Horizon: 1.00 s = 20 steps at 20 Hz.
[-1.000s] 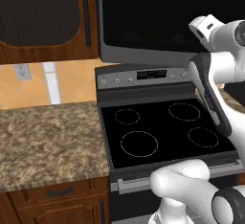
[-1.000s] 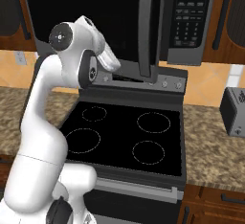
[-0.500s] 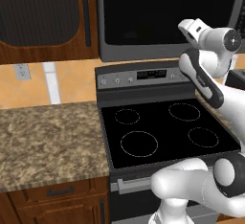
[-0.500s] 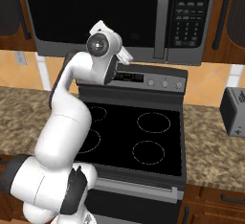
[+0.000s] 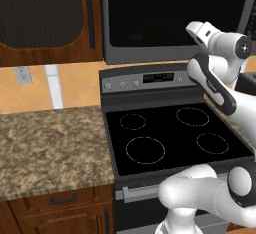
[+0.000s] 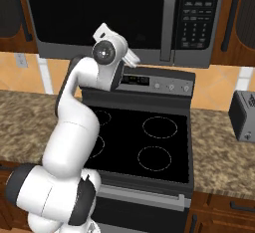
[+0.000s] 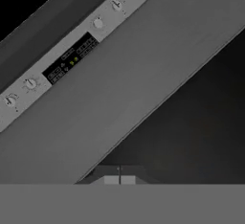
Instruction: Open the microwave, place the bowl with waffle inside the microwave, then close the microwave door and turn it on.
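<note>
The microwave (image 5: 175,13) hangs above the stove, and its door (image 6: 99,8) with the black glass lies flush and closed. The grey bar handle (image 6: 171,18) stands beside the keypad (image 6: 196,8). My gripper (image 7: 119,180) is shut with nothing between its fingers. It hovers in front of the door's lower part (image 6: 130,56), above the stove's control panel (image 7: 72,60). In the left base view the hand (image 5: 197,28) sits in front of the door's lower right part. The bowl and the waffle are out of view.
A black-topped stove (image 5: 175,133) stands below the microwave, with granite counter (image 5: 50,143) to its left. A toaster (image 6: 244,115) sits on the counter at the right. Dark wooden cabinet doors (image 5: 45,18) flank the microwave.
The microwave door stood ajar a second ago and now lies closed. The arm's hand moved forward toward the microwave, and the elbow folded in.
</note>
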Tool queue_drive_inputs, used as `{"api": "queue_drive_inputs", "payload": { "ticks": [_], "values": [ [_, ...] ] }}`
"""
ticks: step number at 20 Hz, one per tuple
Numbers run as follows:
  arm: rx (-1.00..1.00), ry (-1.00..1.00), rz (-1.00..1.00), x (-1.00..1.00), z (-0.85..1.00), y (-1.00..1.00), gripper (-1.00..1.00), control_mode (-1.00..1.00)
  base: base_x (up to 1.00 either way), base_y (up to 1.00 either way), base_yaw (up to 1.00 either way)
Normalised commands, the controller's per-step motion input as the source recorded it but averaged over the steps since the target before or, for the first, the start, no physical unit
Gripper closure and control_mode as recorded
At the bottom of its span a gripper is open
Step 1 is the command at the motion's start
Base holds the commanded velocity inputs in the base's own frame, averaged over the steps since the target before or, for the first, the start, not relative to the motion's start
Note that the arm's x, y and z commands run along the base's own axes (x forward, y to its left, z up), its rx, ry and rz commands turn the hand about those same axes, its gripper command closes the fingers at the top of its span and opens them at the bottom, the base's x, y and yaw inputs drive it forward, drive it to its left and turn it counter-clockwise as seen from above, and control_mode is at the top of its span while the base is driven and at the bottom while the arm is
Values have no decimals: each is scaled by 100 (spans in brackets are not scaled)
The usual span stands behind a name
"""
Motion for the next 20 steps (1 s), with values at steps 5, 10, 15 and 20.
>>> {"api": "queue_drive_inputs", "payload": {
  "ticks": [5,10,15,20],
  "values": [
    [-18,4,0,38,-89,29,100,-100,0,0,0],
    [-2,1,0,-96,-49,-2,100,-100,0,0,0],
    [7,-10,0,-100,3,-32,100,-100,0,0,0],
    [13,4,0,-100,49,-72,100,-100,0,0,0]
  ]
}}
